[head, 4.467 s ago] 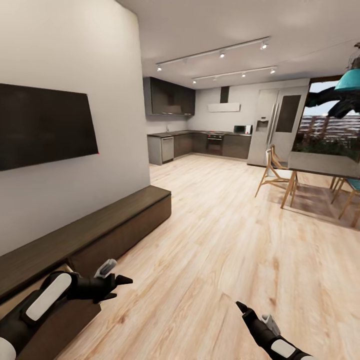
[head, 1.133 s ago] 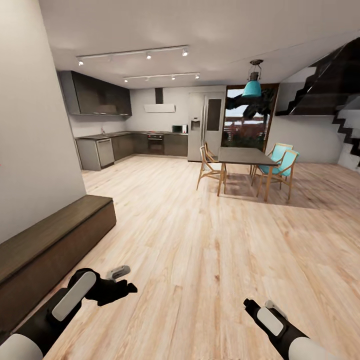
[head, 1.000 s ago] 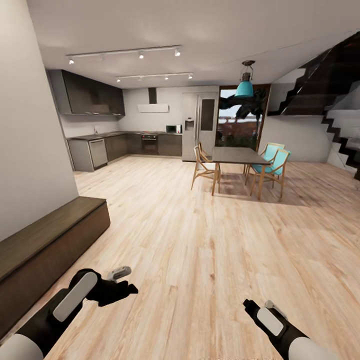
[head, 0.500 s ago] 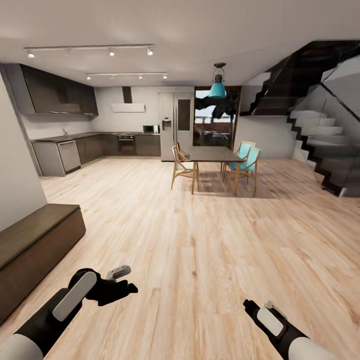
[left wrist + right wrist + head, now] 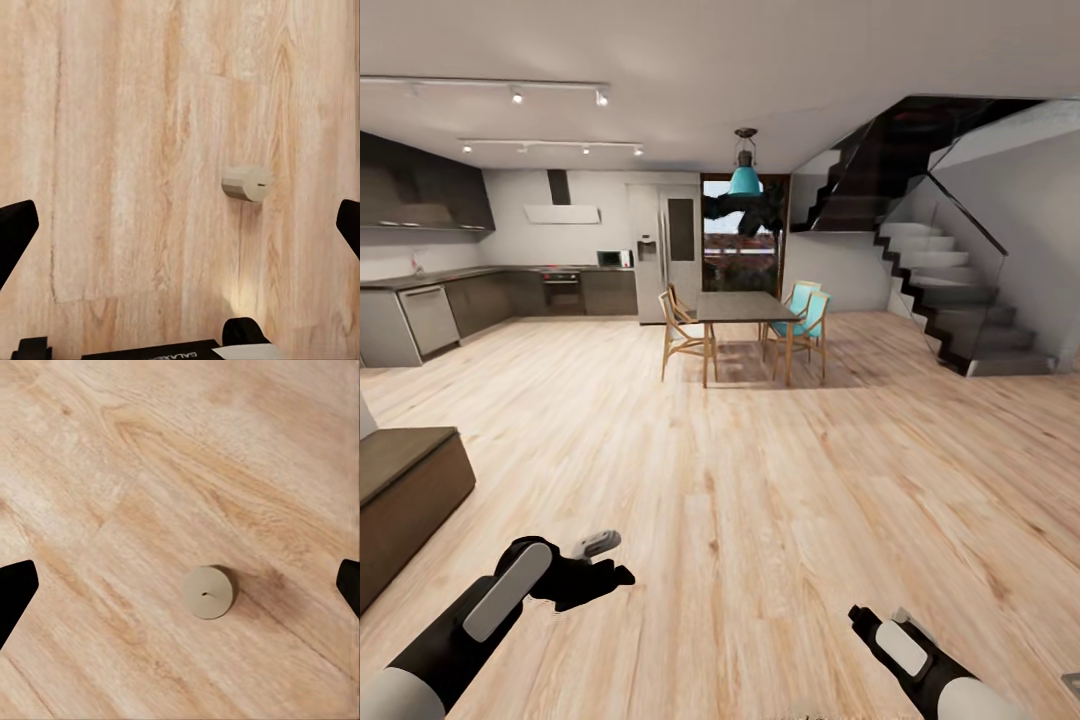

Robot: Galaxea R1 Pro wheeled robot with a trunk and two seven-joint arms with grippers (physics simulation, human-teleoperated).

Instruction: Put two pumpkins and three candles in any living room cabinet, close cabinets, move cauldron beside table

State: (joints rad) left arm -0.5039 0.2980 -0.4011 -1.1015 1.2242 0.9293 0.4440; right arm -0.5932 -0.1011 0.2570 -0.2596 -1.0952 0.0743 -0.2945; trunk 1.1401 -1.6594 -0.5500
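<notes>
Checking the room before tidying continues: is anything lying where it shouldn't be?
Yes. Each wrist view shows the same candle on the bare wooden floor: it stands upright, seen from the side in the left view and from above in the right view. Both grippers are open and empty.

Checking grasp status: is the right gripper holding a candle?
No: the candle sits on the wood floor, apart from the wide-open fingertips.
</notes>
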